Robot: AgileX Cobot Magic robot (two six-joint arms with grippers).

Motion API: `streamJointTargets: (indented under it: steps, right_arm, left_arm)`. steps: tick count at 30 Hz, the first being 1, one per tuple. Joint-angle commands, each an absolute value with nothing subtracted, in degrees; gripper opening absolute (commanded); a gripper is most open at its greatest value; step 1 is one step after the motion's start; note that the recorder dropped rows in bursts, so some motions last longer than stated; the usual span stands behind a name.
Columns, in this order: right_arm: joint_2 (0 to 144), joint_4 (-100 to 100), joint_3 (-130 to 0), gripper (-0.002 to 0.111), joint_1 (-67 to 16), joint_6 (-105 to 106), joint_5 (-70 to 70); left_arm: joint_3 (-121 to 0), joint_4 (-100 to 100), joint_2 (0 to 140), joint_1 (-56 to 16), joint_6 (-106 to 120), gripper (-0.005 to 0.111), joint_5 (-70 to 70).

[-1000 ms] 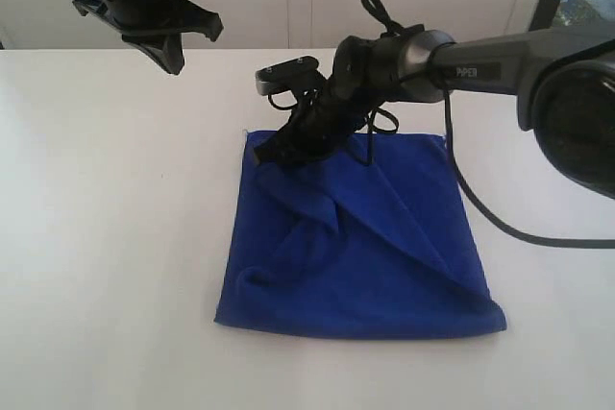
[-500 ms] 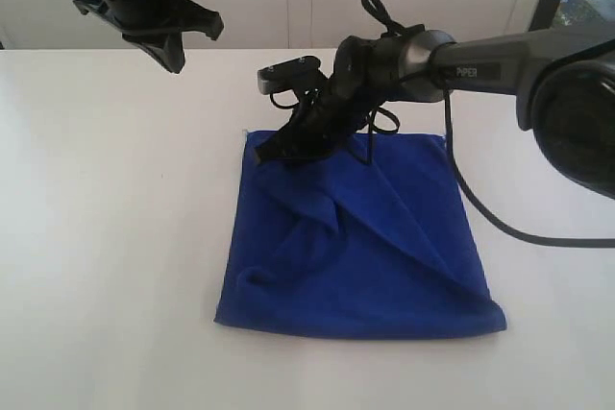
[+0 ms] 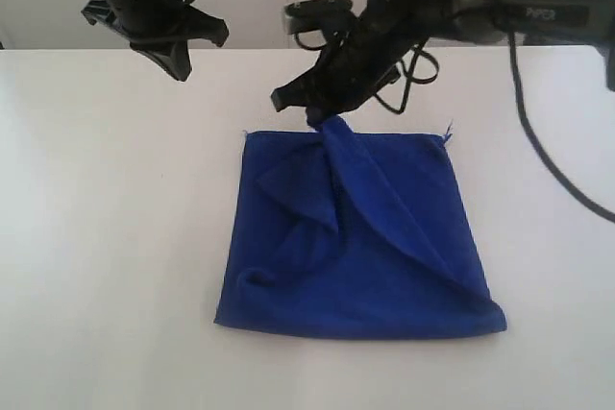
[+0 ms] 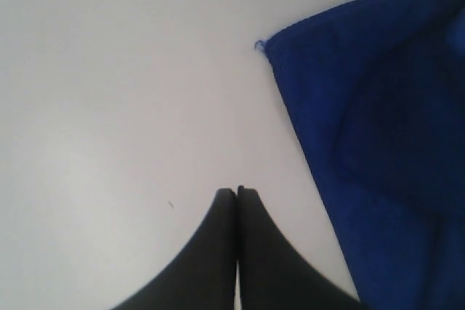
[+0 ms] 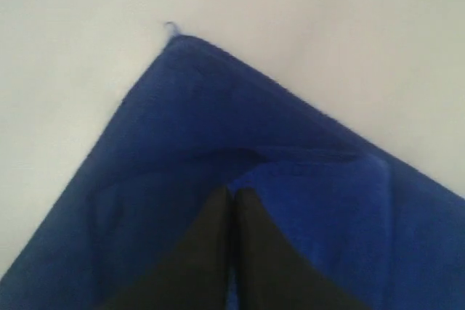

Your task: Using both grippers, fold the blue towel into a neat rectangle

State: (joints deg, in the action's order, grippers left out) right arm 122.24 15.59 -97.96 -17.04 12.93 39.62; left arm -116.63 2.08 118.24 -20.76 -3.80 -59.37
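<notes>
We see the deep royal-blue terry-cloth towel (image 3: 365,247) lying partly folded mid-way across the white counter (image 3: 96,237). It is near square, and its main crease runs from the far edge to the near right corner. The black right end effector (image 3: 318,114) is clenched on cloth at that far edge, lifting a peak. The black left end effector (image 3: 179,64) hangs clenched and empty beyond the towel's far left corner.

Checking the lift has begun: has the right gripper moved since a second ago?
Yes. In the exterior view the right gripper has risen and shifted rightward from the far-left corner of the blue towel, drawing a pinch of it up.
</notes>
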Motion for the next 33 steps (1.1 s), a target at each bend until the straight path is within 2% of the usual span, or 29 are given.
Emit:
streamJointTargets:
  steps: [1, 4, 7, 12, 21, 24, 29, 33]
  right_arm:
    - [118.77, 14.34, -96.21, 0.0, -12.46, 12.18, 42.4]
    - [117.42, 13.41, -92.7, 0.0, -8.62, 13.25, 43.37]
    - [117.42, 13.13, -88.15, 0.0, -7.37, 13.25, 41.57]
    - [117.42, 11.98, -84.68, 0.0, -6.64, 13.25, 38.48]
    - [117.42, 11.98, -84.56, 0.0, -6.64, 13.25, 38.11]
    - [117.42, 11.98, -84.56, 0.0, -6.64, 13.25, 38.11]
    - [117.42, 11.98, -84.56, 0.0, -6.64, 13.25, 38.11]
    - [117.42, 11.98, -84.56, 0.0, -6.64, 13.25, 38.11]
  left_arm:
    - [-116.63, 3.73, 118.03, -21.55, -4.14, 0.0, -60.43]
    - [-115.68, 3.83, 118.03, -26.21, -2.96, 0.0, -58.19]
    - [-106.46, 4.54, 118.03, -29.99, -4.24, 0.0, -49.46]
    - [-95.88, 7.04, 118.14, -31.79, -4.24, 0.0, -39.75]
    - [-94.63, 7.92, 119.08, -32.23, -5.58, 0.0, -33.59]
    - [-94.63, 7.65, 120.37, -32.23, -5.69, 0.009, -33.56]
    - [-94.63, 7.65, 122.34, -32.1, -5.69, 0.033, -32.27]
    - [-94.63, 6.49, 122.66, -32.1, -5.72, 0.039, -31.37]
